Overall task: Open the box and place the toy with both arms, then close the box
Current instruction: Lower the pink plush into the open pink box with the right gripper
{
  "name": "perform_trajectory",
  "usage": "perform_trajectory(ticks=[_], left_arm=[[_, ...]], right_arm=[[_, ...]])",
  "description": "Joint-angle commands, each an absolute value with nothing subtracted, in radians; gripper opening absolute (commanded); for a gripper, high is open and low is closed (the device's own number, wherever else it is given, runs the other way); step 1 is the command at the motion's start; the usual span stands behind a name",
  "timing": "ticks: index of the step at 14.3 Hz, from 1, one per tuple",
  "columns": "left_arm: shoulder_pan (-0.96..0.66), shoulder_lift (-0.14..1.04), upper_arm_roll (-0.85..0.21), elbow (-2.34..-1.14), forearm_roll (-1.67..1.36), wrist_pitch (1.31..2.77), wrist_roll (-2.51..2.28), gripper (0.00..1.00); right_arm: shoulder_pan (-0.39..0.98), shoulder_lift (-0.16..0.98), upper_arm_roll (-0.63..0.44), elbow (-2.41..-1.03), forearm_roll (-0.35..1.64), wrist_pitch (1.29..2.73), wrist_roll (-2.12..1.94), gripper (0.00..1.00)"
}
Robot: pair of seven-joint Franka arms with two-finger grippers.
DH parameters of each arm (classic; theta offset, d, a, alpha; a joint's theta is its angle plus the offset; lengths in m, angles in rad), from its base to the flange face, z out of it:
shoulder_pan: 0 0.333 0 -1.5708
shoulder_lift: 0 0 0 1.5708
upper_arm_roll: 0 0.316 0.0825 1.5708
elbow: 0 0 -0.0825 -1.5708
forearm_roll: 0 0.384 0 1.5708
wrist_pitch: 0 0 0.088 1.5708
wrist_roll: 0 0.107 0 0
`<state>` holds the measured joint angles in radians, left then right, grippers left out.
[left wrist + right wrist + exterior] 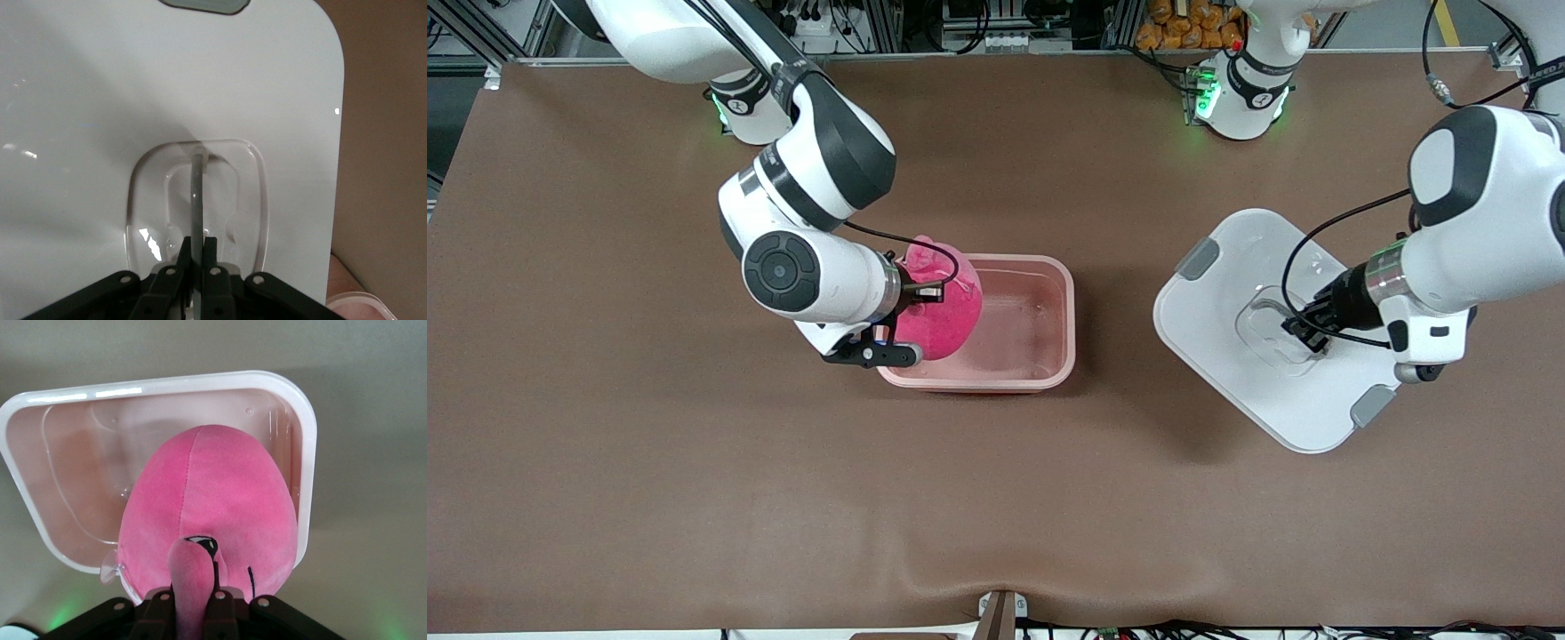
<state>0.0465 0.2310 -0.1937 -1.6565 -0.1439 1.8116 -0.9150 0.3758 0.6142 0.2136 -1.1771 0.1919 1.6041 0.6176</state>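
Note:
The box's translucent pink tub (1063, 320) stands open at mid-table, with nothing on its floor. My right gripper (921, 291) is shut on a lighter pink ear of the hot-pink plush toy (947, 316) and holds it over the tub's end toward the right arm. In the right wrist view the toy (207, 500) hangs from my gripper (193, 597) above the tub (307, 453). My left gripper (1303, 333) is shut on the recessed handle of the white lid (1227, 293), off the tub toward the left arm's end. The left wrist view shows the gripper (193, 250) pinching the handle bar (195, 193).
The lid's grey clips (1197, 259) (1371, 406) sit on its two sides. The lid casts a shadow on the brown table (694, 498) toward the tub. A corner of the tub (360, 303) shows past the lid's edge in the left wrist view.

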Motion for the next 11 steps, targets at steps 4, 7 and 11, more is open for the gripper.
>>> perform_trajectory(ticks=[4, 7, 11], left_arm=[[0.097, 0.210, -0.204, -1.681, -0.166, 1.792, -0.815, 0.00], [0.103, 0.212, -0.204, -1.681, -0.167, 1.792, -0.796, 0.00], [0.110, 0.213, -0.202, -1.681, -0.166, 1.790, -0.779, 0.00]], right_arm=[[0.402, 0.644, 0.207, -1.176, 0.137, 1.653, 0.638, 0.00], [0.403, 0.650, 0.207, -1.197, 0.129, 1.686, 0.637, 0.00], [0.410, 0.661, 0.207, -1.198, 0.115, 1.697, 0.637, 0.00]])
